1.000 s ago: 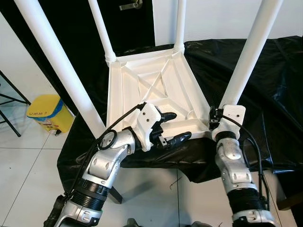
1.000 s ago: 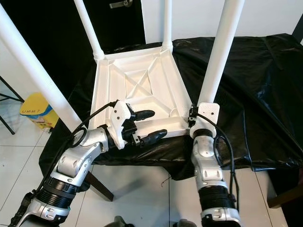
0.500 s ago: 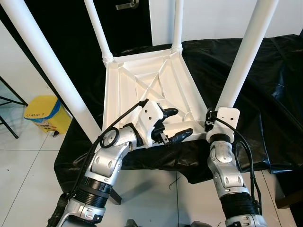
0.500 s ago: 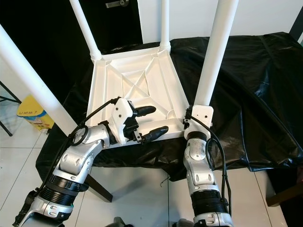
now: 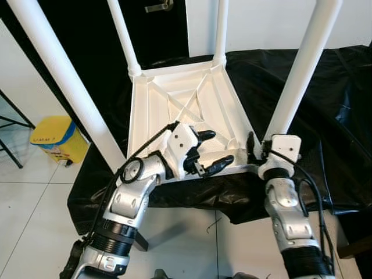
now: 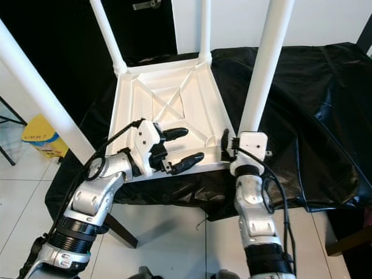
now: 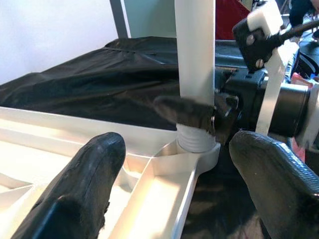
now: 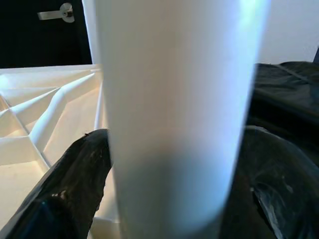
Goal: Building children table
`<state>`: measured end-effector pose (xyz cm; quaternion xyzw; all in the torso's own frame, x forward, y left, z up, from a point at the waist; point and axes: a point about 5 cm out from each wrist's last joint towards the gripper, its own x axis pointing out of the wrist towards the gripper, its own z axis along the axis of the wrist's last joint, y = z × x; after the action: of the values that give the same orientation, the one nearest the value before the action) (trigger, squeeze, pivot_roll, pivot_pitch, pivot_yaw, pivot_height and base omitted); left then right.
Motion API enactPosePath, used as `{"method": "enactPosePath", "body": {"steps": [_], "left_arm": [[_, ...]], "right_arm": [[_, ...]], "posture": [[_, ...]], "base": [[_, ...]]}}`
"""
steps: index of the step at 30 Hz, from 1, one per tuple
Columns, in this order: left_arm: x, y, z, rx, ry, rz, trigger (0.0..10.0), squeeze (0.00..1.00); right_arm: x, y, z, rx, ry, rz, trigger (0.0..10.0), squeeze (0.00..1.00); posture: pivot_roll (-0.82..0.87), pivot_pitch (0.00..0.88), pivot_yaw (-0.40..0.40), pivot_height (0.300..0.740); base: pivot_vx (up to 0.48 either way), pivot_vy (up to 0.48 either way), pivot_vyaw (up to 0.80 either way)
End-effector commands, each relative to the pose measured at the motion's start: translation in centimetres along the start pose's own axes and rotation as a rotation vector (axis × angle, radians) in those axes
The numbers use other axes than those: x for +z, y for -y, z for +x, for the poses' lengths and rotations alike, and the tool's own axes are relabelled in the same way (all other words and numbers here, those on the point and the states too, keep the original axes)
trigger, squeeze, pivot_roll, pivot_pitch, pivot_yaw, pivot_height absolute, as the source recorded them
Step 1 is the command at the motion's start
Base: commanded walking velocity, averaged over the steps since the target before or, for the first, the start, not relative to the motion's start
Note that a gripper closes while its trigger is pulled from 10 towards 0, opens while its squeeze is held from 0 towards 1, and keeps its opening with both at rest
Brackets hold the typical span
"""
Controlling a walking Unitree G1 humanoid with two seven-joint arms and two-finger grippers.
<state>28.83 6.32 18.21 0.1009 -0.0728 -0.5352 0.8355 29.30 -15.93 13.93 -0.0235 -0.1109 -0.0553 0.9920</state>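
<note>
The white children's table [image 5: 174, 99] lies upside down on a black-covered surface, its four legs pointing up. My right gripper [image 8: 174, 179] is open around the near right leg [image 5: 299, 75] just above its socket, one black finger [image 6: 225, 139] showing beside the leg. My left gripper [image 5: 220, 146] hovers open over the near edge of the table's underside, left of that leg, with nothing between its fingers [image 7: 84, 184]. In the left wrist view the same leg [image 7: 195, 45] stands in its corner socket with the right gripper's finger in front of it.
The near left leg [image 5: 64, 81] rises close to my left arm, and two far legs [image 5: 122, 35] [image 5: 220, 29] stand at the back. Black cloth [image 5: 325, 104] covers the surface to the right. A yellow bin [image 5: 55, 138] sits on the tiled floor at left.
The view has shifted slightly. My right gripper has opened around the near right leg's base and my left gripper stays open over the table's near edge.
</note>
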Motion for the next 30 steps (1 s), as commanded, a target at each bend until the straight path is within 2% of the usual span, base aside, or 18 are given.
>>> {"method": "enactPosePath", "body": {"steps": [1,2,3,4,6,7,9,14,18,23,24,25,26,27,30], "left_arm": [[-0.2,-1.0,-0.2,0.205,-0.009,0.005,10.0,0.0],[-0.2,-1.0,-0.2,0.205,-0.009,0.005,10.0,0.0],[-0.3,-0.5,-0.4,0.172,0.018,-0.012,10.0,0.0],[-0.3,-0.5,-0.4,0.172,0.018,-0.012,10.0,0.0],[-1.1,0.3,-0.8,0.119,0.031,-0.053,10.0,0.0],[-1.1,0.3,-0.8,0.119,0.031,-0.053,10.0,0.0],[-1.6,0.7,-1.0,0.092,0.023,-0.075,10.0,0.0],[-1.7,0.7,-1.1,0.074,0.009,-0.07,10.0,0.0],[-1.6,0.8,-1.0,0.035,0.004,-0.063,10.0,0.0],[-1.5,1.1,-0.8,0.01,0.006,-0.056,10.0,0.0],[-1.5,1.2,-0.7,0.002,0.006,-0.057,10.0,0.0],[-1.5,1.2,-0.7,0.002,0.006,-0.057,10.0,0.0],[-1.5,1.3,-0.7,-0.004,0.006,-0.054,10.0,0.0],[-1.4,1.4,-0.7,-0.011,0.008,-0.057,10.0,0.0],[-1.5,1.5,-0.8,-0.017,0.008,-0.059,10.0,0.0]], "right_arm": [[-0.1,-0.1,-0.2,0.008,-0.001,0.013,10.0,1.0],[-0.1,-0.1,-0.2,0.008,-0.001,0.013,10.0,1.0],[-0.1,0.4,-0.4,0.08,0.017,0.008,10.0,0.0],[-0.1,0.4,-0.4,0.08,0.017,0.008,10.0,0.0],[-0.4,1.4,-0.5,0.238,0.019,0.005,10.0,0.0],[-0.4,1.4,-0.5,0.238,0.019,0.005,10.0,0.0],[-0.3,2.1,-0.1,0.35,0.024,-0.019,10.0,0.0],[-0.3,2.6,0.6,0.453,0.014,-0.031,10.0,0.0],[-0.5,2.9,1.5,0.614,-0.038,-0.012,10.0,0.0],[-0.8,2.9,1.8,0.697,-0.059,-0.014,10.0,0.0],[-0.9,3.0,1.9,0.712,-0.062,-0.021,3.5,0.0],[-0.9,3.0,1.9,0.712,-0.062,-0.021,3.5,0.0],[-1.0,3.1,2.0,0.722,-0.064,-0.023,0.3,0.0],[-1.1,3.2,2.1,0.732,-0.073,-0.029,0.0,0.0],[-1.5,3.5,2.2,0.753,-0.092,-0.037,0.0,0.0]], "posture": [[-0.13,0.012,0.03,0.74],[-0.13,0.012,0.03,0.74],[-0.14,0.016,0.037,0.74],[-0.14,0.016,0.037,0.74],[-0.14,0.018,0.036,0.74],[-0.14,0.018,0.036,0.74],[-0.14,0.012,0.037,0.74],[-0.13,0.005,0.039,0.74],[-0.12,0.0,0.047,0.74],[-0.11,0.0,0.048,0.74],[-0.11,0.0,0.047,0.74],[-0.11,0.0,0.047,0.74],[-0.11,0.0,0.046,0.74],[-0.1,0.0,0.042,0.74],[-0.1,0.004,0.037,0.74]], "base": [[0.0,0.0,0.0],[0.0,0.0,0.0],[0.0,0.0,0.0],[0.0,0.0,0.0],[0.0,0.0,0.0],[0.0,0.0,0.0],[0.0,0.0,0.0],[0.0,0.0,0.0],[0.0,0.0,0.0],[0.0,0.0,0.0],[0.0,0.0,0.0],[0.0,0.0,0.0],[0.0,0.0,0.0],[0.0,0.0,0.0],[0.0,0.0,0.0]]}}
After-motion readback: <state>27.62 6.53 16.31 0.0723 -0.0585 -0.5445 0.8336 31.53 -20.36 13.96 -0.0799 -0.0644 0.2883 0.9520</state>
